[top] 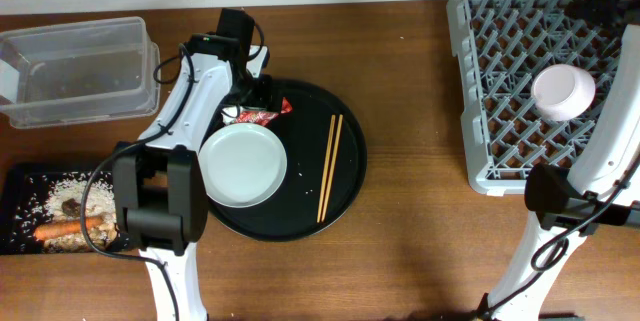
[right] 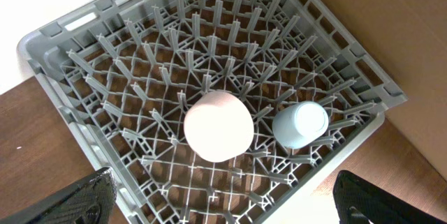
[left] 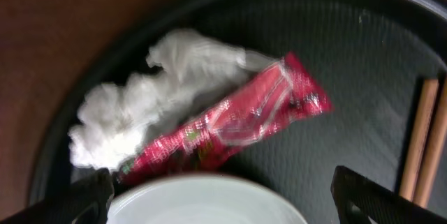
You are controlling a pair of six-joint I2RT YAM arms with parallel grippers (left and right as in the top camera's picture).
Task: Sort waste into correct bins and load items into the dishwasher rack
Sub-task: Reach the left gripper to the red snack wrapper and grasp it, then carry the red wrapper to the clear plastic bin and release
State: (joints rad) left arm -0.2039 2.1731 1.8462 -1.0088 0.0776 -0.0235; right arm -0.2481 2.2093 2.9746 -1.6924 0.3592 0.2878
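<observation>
From overhead, the clear tub (top: 80, 69) sits at the desk's (top: 420, 161) far left corner. Nearer, the flat black tray (top: 12, 176) holds rice-and-meat scraps (top: 50, 191), a brown lump (top: 72, 206) and the carrot (top: 62, 229). The left arm (top: 190, 91) reaches over the round black tray (top: 350, 141), which carries the white plate (top: 243, 164) and the chopsticks (top: 329, 167). The right arm (top: 610, 151) reaches over the grey rack (top: 480, 91). In the left wrist view, the left fingers (left: 77, 196) are spread wide above the white tissue (left: 140, 105) and the red wrapper (left: 230, 123), which lie touching just beyond the plate's rim. In the right wrist view, the right fingers (right: 77, 199) are also wide apart, holding nothing, above the rack, where the bowl (right: 218, 125) and the light-blue cup (right: 300, 123) stand upside down side by side.
</observation>
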